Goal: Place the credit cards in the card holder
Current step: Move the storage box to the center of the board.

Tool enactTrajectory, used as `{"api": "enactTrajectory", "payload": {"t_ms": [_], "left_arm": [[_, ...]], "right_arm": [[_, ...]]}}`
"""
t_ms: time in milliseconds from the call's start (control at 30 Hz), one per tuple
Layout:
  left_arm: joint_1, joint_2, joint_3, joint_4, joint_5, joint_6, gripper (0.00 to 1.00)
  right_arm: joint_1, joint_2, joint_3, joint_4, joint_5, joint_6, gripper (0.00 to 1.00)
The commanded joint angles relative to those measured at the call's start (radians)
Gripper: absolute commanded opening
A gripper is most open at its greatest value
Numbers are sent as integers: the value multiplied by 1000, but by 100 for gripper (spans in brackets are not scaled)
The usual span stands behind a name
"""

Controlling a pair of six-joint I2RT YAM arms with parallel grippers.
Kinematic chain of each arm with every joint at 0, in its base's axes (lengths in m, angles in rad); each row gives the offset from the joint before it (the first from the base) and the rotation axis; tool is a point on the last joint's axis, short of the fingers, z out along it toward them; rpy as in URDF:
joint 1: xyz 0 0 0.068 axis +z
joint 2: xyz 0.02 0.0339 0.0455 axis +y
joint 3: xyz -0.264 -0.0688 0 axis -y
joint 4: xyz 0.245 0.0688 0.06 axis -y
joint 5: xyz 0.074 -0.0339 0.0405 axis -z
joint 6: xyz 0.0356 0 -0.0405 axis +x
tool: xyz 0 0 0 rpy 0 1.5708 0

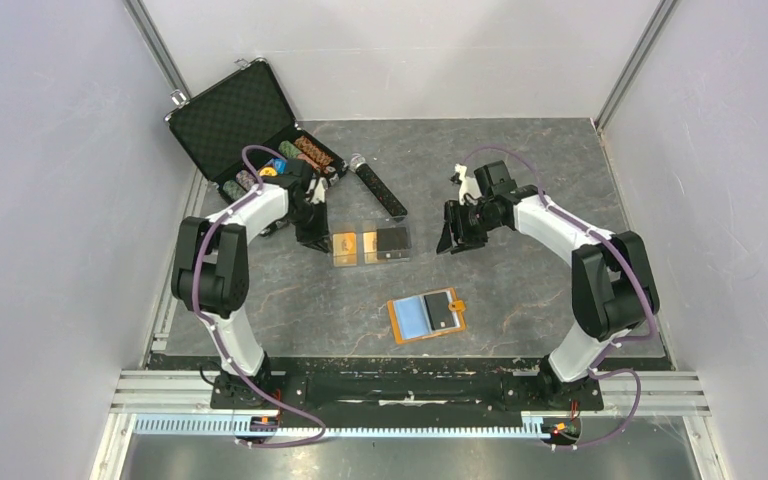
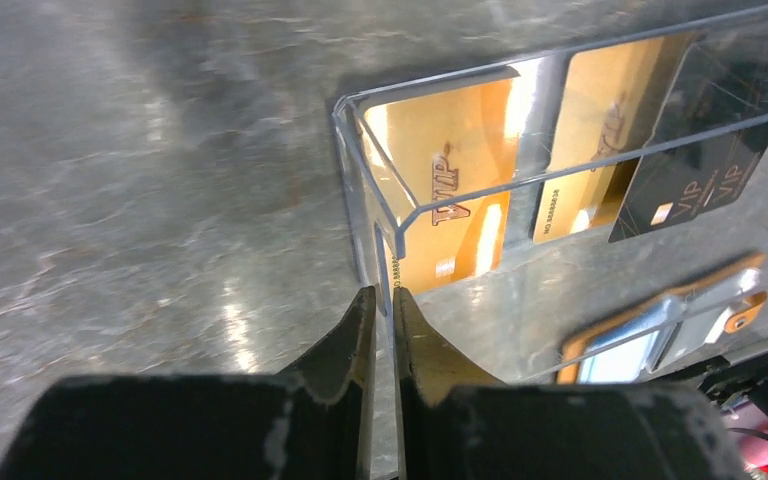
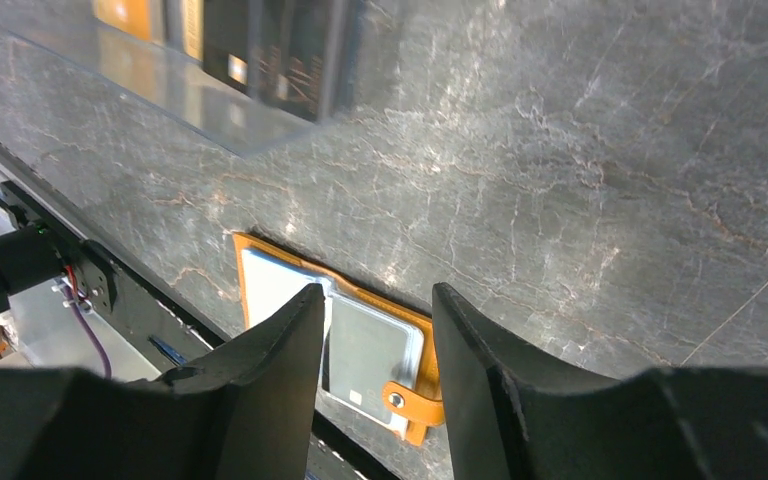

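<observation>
Two gold credit cards [image 2: 450, 190] [image 2: 595, 150] and two black ones [image 2: 700, 170] lie in a clear plastic tray [image 1: 370, 258] at mid-table. My left gripper [image 2: 384, 300] is shut on the tray's thin left end wall, which shows between the fingers [image 2: 360, 330]. The orange card holder [image 1: 426, 315] lies open nearer the front, with a black card [image 1: 442, 313] in its right sleeve. My right gripper [image 3: 378, 295] hovers open and empty to the right of the tray. In the right wrist view the card holder [image 3: 360, 350] shows between and behind the jaws.
An open black foam-lined case [image 1: 235, 115] holding chips stands at the back left. A black cylinder [image 1: 380, 188] lies behind the tray. The table's front edge and a black rail [image 1: 410, 385] run just past the card holder.
</observation>
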Motion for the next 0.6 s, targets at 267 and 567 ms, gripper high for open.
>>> {"api": "enactTrajectory", "payload": {"t_ms": [267, 567], "left_arm": [[-236, 42, 31, 196, 65, -308, 18], [-336, 47, -27, 349, 150, -486, 40]], "right_arm": [[15, 43, 140, 47, -80, 65, 46], [89, 126, 171, 89, -60, 77, 46]]}}
